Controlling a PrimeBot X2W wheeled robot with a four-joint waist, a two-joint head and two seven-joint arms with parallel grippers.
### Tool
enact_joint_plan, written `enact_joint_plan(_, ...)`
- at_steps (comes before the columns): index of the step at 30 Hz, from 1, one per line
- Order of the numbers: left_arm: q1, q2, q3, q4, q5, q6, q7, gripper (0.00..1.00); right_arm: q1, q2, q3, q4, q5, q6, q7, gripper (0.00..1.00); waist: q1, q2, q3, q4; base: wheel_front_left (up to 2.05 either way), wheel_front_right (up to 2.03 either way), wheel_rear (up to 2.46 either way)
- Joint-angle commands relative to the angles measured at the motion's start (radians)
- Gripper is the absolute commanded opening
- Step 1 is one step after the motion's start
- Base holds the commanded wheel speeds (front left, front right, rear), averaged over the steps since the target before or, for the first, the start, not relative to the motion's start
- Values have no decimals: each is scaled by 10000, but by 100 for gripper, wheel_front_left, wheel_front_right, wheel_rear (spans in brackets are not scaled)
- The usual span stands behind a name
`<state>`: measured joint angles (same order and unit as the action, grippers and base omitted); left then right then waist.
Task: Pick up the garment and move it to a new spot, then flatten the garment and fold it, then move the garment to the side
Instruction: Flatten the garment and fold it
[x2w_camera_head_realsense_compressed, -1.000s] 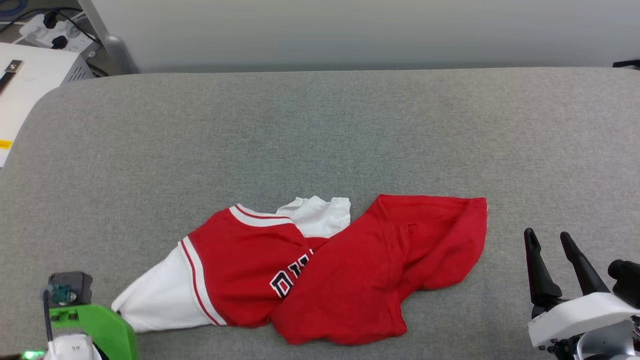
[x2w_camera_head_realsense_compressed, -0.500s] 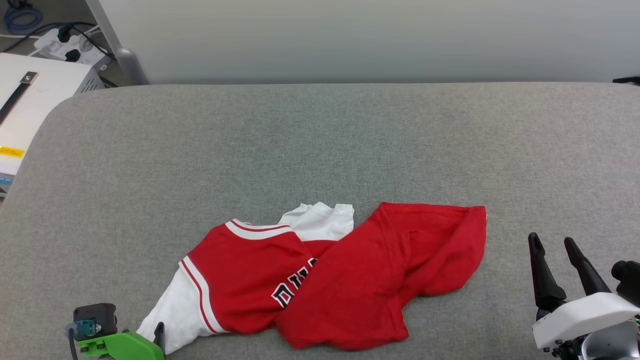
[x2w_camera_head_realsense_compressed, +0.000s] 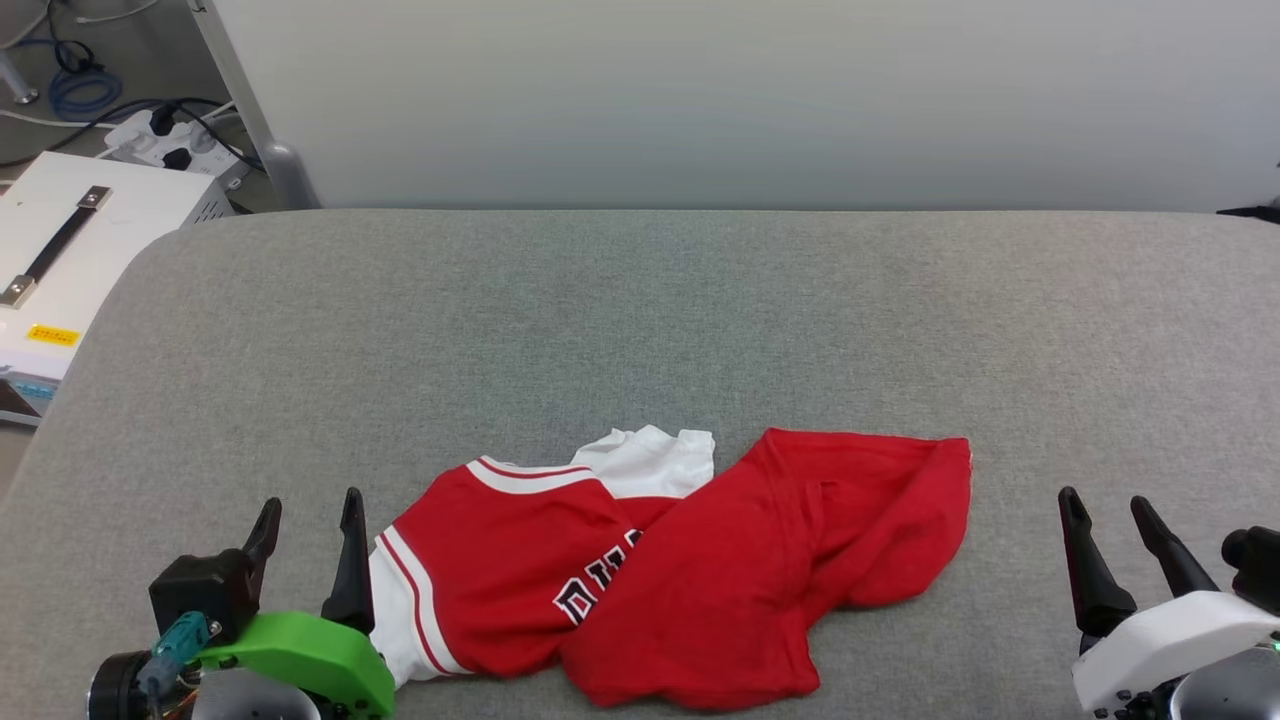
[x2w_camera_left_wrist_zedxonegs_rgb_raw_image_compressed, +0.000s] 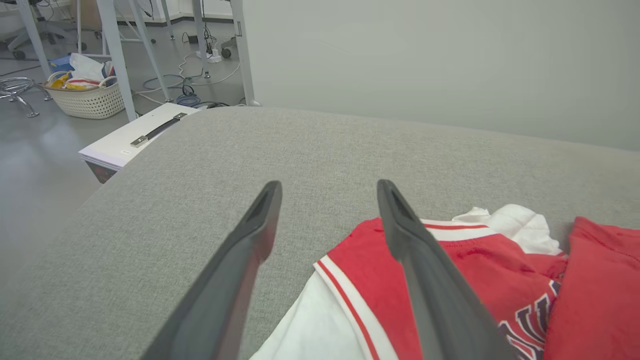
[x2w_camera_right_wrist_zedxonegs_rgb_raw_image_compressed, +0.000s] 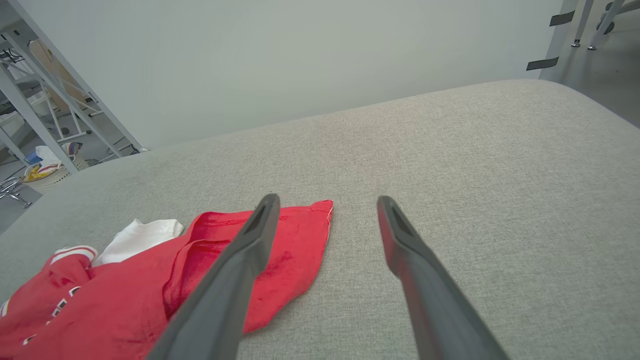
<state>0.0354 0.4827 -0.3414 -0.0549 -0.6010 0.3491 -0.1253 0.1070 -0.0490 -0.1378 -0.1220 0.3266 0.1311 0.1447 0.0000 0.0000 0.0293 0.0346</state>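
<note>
The garment (x2w_camera_head_realsense_compressed: 700, 560) is a red jersey T-shirt with white sleeves, lying crumpled near the front edge of the grey padded table (x2w_camera_head_realsense_compressed: 640, 320); part of its black-and-white print shows. My left gripper (x2w_camera_head_realsense_compressed: 308, 515) stands open just left of the white sleeve, holding nothing. From the left wrist, the garment (x2w_camera_left_wrist_zedxonegs_rgb_raw_image_compressed: 475, 280) lies under and right of the left gripper (x2w_camera_left_wrist_zedxonegs_rgb_raw_image_compressed: 329, 190). My right gripper (x2w_camera_head_realsense_compressed: 1103, 505) stands open to the right of the red hem, apart from it. From the right wrist, the garment (x2w_camera_right_wrist_zedxonegs_rgb_raw_image_compressed: 150, 280) lies left of the right gripper (x2w_camera_right_wrist_zedxonegs_rgb_raw_image_compressed: 325, 205).
A white case (x2w_camera_head_realsense_compressed: 70, 260) with a dark handle sits off the table's left edge, with cables and a power strip (x2w_camera_head_realsense_compressed: 170, 145) behind it. A pale wall runs along the table's far side. A wicker basket (x2w_camera_left_wrist_zedxonegs_rgb_raw_image_compressed: 87, 97) stands on the floor far left.
The left gripper has opened, letting go of the white sleeve, and risen into view beside it. The head camera has tilted, shifting the whole picture down. The right arm has stayed put.
</note>
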Motion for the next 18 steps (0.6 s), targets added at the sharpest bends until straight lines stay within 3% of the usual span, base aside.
enact_joint_plan(1, -150, -84, 4, -120, 112, 42, -193, 100, 91, -13, 10, -35, -119, -4, 123, 100, 0, 0, -3, 21, 0, 0, 0)
enact_joint_plan(5, -209, -184, -45, -496, 260, 91, -481, 100, -143, -161, 126, 419, -230, -4, 980, 100, 0, 0, 117, 57, 0, 0, 0)
enact_joint_plan(12, -675, -393, -184, -980, 431, 161, -578, 100, -1552, -730, 851, 1766, 146, -4, 3718, 100, 0, 0, 720, 340, 0, 0, 0)
enact_joint_plan(18, -1235, -636, -421, -905, 499, -45, -679, 100, -3119, -1376, 1816, 2842, 452, -4, 4853, 100, 0, 0, 1252, 758, 0, 0, 0)
